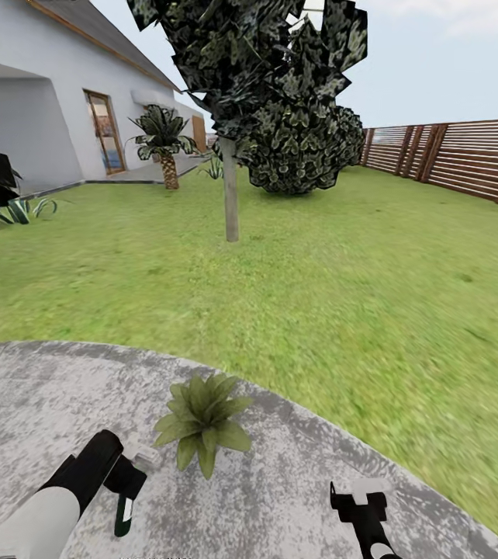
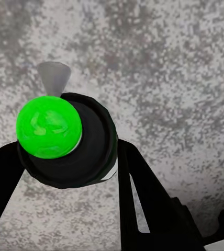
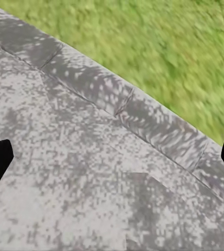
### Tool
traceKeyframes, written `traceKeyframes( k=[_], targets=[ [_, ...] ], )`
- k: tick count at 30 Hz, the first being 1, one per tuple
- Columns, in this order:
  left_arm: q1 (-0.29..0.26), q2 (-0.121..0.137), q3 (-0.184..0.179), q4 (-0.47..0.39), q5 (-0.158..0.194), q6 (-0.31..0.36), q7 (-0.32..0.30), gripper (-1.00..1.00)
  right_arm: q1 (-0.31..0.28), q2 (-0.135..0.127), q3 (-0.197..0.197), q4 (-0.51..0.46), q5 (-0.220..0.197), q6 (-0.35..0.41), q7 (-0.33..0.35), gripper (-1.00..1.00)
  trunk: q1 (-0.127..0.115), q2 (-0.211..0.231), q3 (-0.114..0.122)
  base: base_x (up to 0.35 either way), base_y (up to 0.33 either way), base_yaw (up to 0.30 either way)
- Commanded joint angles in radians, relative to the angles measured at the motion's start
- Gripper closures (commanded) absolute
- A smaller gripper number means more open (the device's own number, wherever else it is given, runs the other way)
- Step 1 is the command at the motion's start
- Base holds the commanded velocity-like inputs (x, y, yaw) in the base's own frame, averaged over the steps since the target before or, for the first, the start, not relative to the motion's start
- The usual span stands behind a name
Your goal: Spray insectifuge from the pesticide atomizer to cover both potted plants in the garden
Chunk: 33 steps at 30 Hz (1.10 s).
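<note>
Our left tool [image 1: 129, 485] grips the pesticide atomizer [image 1: 125, 497] beside a potted plant [image 1: 201, 415] on the gravel patio [image 1: 280, 497]; our right tool [image 1: 360, 497] spreads empty.

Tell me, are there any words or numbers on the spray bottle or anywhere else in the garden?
No text can be read anywhere.
The pesticide atomizer in the left tool has a pale label, too small and blurred to read.
Its top shows a plain green dot, no writing.
The house door bears no readable sign.
</note>
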Motion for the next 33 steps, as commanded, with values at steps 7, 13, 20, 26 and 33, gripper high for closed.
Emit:
traceKeyframes(
  k=[7, 13, 20, 26, 33],
  targets=[
    [0.002, 0.000, 0.006, 0.008, -0.012, 0.001, -0.007, 1.00, 0.000, 0.000, -0.005, 0.001, 0.011, -0.003, -0.006, -1.00, 0.000, 0.000, -0.002, 0.048, 0.034, 0.158],
    [0.003, 0.000, 0.004, 0.012, -0.014, 0.001, -0.006, 1.00, 0.001, -0.001, -0.005, 0.000, 0.011, -0.003, -0.006, -1.00, 0.000, 0.000, -0.003, 0.238, 0.212, 0.001],
    [0.006, 0.002, -0.005, 0.016, -0.017, 0.006, -0.009, 1.00, 0.002, -0.006, -0.005, -0.001, 0.011, -0.002, -0.006, -1.00, 0.000, 0.000, -0.003, 0.061, 0.037, 0.000],
    [0.007, 0.007, -0.011, 0.017, -0.019, 0.008, -0.011, 1.00, 0.002, -0.016, -0.006, -0.001, 0.011, -0.003, -0.006, -1.00, 0.000, 0.000, -0.003, 0.039, 0.022, 0.000],
    [0.015, 0.023, -0.012, 0.024, -0.020, 0.002, -0.015, 1.00, 0.002, -0.016, -0.005, -0.001, 0.011, -0.003, -0.006, -1.00, 0.000, 0.000, -0.003, 0.001, 0.000, -0.068]
  ],
)
